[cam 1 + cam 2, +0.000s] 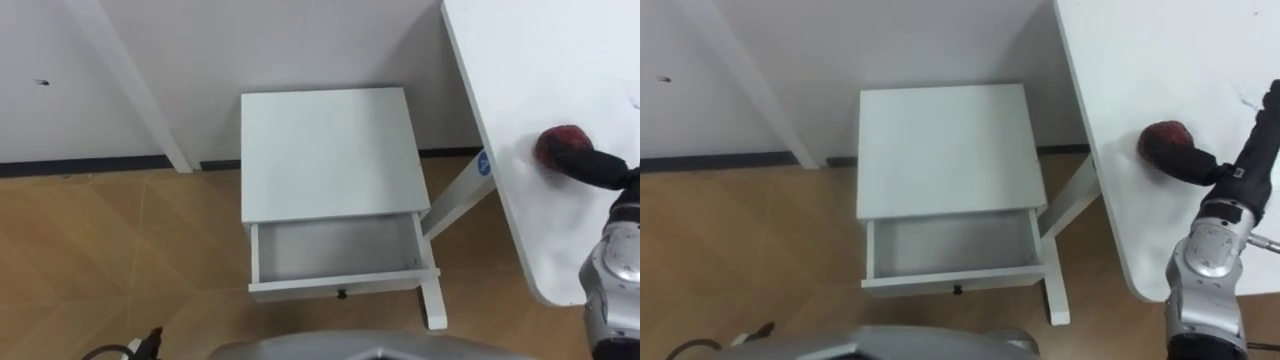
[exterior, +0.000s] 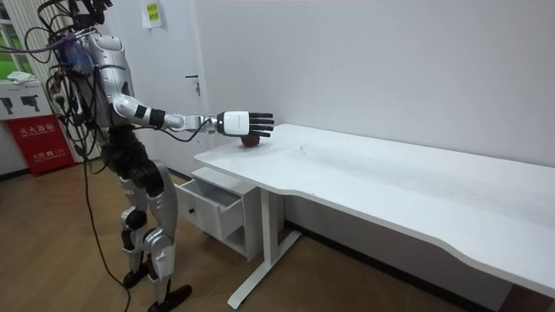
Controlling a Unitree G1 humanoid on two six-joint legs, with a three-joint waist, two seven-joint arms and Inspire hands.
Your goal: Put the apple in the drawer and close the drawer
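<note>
Reach looks like the step in hand: the robot stands beside the small white nightstand [image 1: 325, 150] with its right arm stretched out over the white desk [image 1: 540, 60]. The right hand [image 2: 247, 123] is held upright beside the red apple [image 1: 558, 143] with its fingers straight and spread, curled round nothing. In the eye views a dark part of the hand appears to meet the apple's near side. The apple sits on the desktop near the edge that faces the nightstand, not yet lifted. The drawer [image 1: 335, 245] below stands pulled out, and its bare floor is ready to receive the fruit. An apple is likely firm, fairly light and smooth-skinned, and being round it will roll if nudged sideways. The safest hold is probably from above, fingers wrapped over the widest part with the thumb opposite, closing firmly enough that the waxy skin does not slip but not so hard as to bruise it.
</note>
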